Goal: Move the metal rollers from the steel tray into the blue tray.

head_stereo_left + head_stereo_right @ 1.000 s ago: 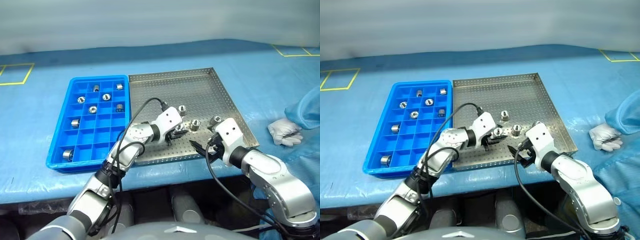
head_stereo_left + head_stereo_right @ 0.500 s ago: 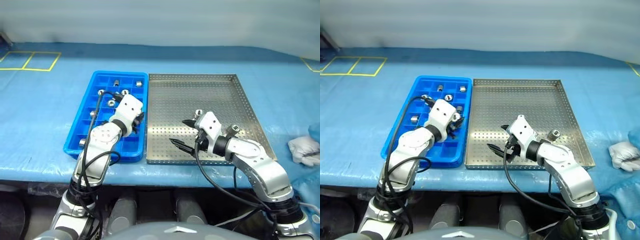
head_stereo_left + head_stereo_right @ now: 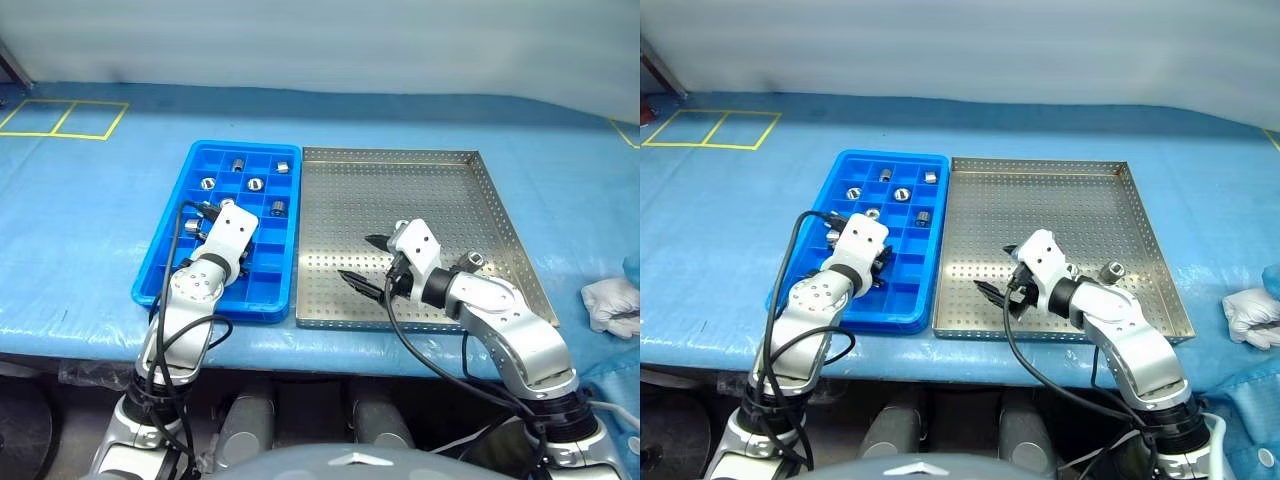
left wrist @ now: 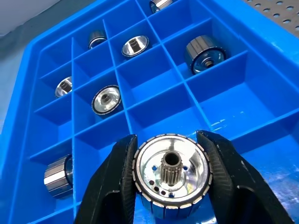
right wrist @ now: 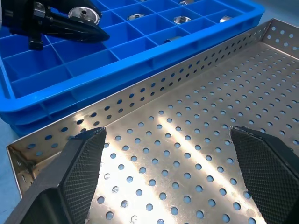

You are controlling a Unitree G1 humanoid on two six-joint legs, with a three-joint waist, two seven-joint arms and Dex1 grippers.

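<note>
Left gripper (image 4: 170, 179) clamped on a metal roller (image 4: 171, 175) over the blue tray (image 3: 290, 245); right gripper (image 5: 170, 175) with jaws wide apart.

Beyond the held roller, more metal rollers (image 4: 106, 99) sitting singly in compartments. Beneath the spread right jaws, bare perforated floor of the steel tray (image 3: 400, 185), on a blue-covered bench (image 3: 90, 220). Two rollers (image 3: 473, 260) left in the steel tray, one just right of that gripper.

Far cells of blue tray (image 3: 195, 165) blocked by rollers (image 4: 205, 53); near cells mostly free. Steel tray (image 3: 400, 185) mostly bare; two rollers left, one near right rim.
</note>
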